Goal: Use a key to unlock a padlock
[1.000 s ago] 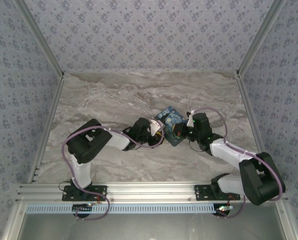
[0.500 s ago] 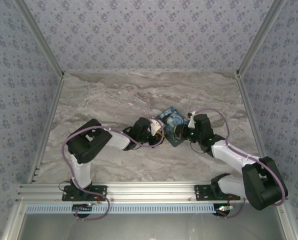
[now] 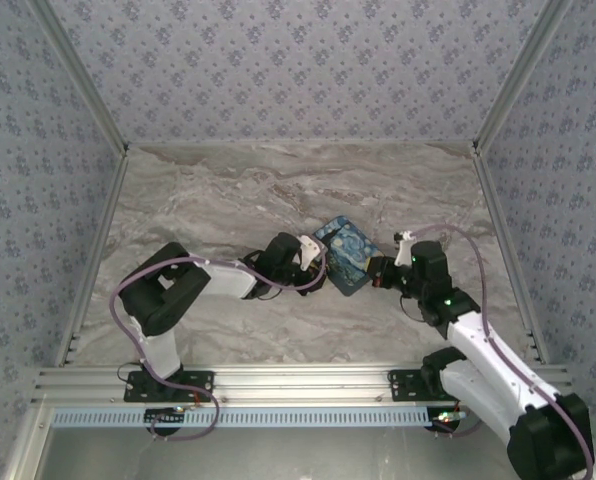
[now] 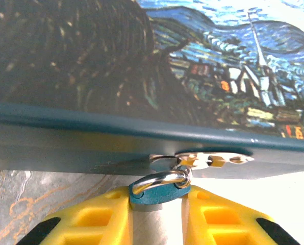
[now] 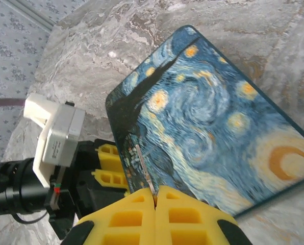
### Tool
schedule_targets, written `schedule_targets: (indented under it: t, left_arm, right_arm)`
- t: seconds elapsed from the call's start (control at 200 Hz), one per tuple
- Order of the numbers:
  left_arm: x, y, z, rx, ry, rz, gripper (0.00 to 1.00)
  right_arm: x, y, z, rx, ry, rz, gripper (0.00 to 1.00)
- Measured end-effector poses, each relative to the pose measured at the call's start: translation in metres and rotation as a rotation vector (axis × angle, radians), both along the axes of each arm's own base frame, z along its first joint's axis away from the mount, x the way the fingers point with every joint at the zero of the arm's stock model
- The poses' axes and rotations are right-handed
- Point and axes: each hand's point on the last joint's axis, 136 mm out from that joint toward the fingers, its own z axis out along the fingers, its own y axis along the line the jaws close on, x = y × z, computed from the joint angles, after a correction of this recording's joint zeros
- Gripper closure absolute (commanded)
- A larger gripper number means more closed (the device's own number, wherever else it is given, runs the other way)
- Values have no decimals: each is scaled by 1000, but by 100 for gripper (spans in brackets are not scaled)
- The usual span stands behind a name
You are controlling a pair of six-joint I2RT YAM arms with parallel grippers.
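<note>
top external view: starry-print box [image 3: 346, 255] at centre frame on marble table [image 3: 228, 190]. left gripper [image 3: 320, 266] touching its left edge, right gripper [image 3: 373, 274] just beside its lower right edge.

left wrist view: fingers pinching padlock [image 4: 158, 196] by the teal body, bottom centre. shackle [image 4: 159, 181] hooked to metal hasp [image 4: 208, 159] on the box wall. likely light, rigid, smooth. hold by the flat body sides.

right wrist view: fingers pressed together on key [image 5: 143, 168], lower centre, blade projecting over the box lid. likely thin, slippery, prone to twisting. grip firmly at the head.
</note>
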Motion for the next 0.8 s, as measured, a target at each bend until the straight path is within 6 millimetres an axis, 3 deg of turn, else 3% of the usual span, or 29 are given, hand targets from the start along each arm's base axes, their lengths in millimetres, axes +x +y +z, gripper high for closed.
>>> schedule_targets:
  t: [0.235, 0.38, 0.665, 0.799]
  left_arm:
    - [-7, 4, 5, 13, 39, 17, 74]
    - [-11, 4, 10, 11, 63, 32, 74]
    - [-17, 5, 22, 3, 117, 71, 75]
    - [-18, 5, 25, 3, 121, 81, 75]
  right_arm:
    - [-31, -28, -50, -55, 139, -64, 99]
    - [-38, -32, -66, -60, 183, -71, 99]
    - [-30, -28, -90, -68, 281, -50, 100]
    - [-18, -23, -90, -70, 288, -24, 100]
